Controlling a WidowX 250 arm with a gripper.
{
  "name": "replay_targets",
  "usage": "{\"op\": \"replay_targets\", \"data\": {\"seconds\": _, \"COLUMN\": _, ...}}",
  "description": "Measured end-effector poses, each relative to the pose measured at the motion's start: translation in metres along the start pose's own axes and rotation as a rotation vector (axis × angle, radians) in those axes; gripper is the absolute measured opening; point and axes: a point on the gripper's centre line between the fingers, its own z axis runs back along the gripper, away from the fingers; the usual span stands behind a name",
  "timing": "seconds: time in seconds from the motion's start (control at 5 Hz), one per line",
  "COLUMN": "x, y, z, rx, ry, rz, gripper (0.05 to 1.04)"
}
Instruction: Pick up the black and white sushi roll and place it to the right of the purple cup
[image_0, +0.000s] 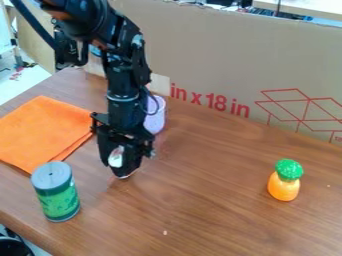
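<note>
The black gripper (122, 169) hangs down over the left middle of the table, low above the wood. It is shut on a small white object (116, 157), mostly hidden by the fingers. Just behind the gripper, partly covered by it, stands a pale purple cup (155, 120). A green can with a grey lid (57, 194) stands upright to the gripper's front left. Left of the arm lies a folded orange cloth (43, 129). Far to the right is a toy pineapple (285, 184), orange with a green top.
The brown wooden table (207, 200) carries all these things. A tall cardboard panel (220, 55) with red print runs along its back edge. The table's front left edge is near the green can.
</note>
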Motion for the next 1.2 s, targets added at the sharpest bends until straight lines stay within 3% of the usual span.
{"op": "replay_targets", "data": {"seconds": 0.2, "x": 0.004, "y": -0.01, "z": 0.026, "rx": -0.053, "ry": -0.032, "rz": -0.04, "gripper": 0.595}}
{"op": "replay_targets", "data": {"seconds": 0.4, "x": 0.018, "y": -0.045, "z": 0.05, "rx": -0.085, "ry": -0.059, "rz": -0.132, "gripper": 0.596}}
{"op": "replay_targets", "data": {"seconds": 0.6, "x": 0.037, "y": -0.056, "z": 0.062, "rx": -0.103, "ry": -0.1, "rz": -0.133, "gripper": 0.595}}
{"op": "replay_targets", "data": {"seconds": 1.0, "x": 0.075, "y": -0.083, "z": 0.047, "rx": -0.085, "ry": -0.087, "rz": -0.207, "gripper": 0.596}}
{"op": "replay_targets", "data": {"seconds": 1.2, "x": 0.084, "y": -0.083, "z": 0.023, "rx": -0.073, "ry": -0.078, "rz": -0.202, "gripper": 0.595}}
